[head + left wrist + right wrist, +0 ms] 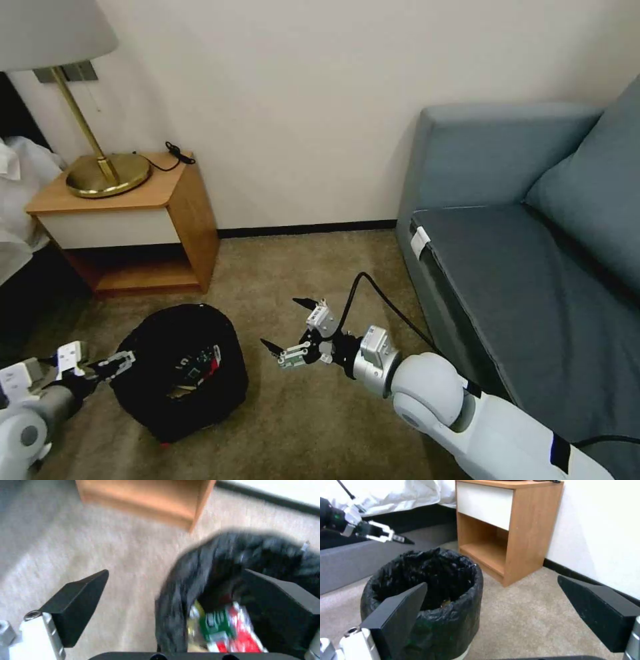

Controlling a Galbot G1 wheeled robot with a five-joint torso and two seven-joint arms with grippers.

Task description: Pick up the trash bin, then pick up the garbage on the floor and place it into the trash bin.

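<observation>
Trash bin (175,373) upright, mouth up

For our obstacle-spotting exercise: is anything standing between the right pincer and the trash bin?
Nothing visible does. The right pincer, open, hangs beside the trash bin with bare carpet between them. The nightstand stands farther back, by the wall.

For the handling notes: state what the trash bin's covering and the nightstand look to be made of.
The trash bin is covered by thin black plastic film, judging by its crinkled, faintly glossy folds over the rim. The nightstand looks like wood or wood-look laminate: smooth matte orange-brown panels, with a flat white drawer front. Which of the two cannot be told.
</observation>
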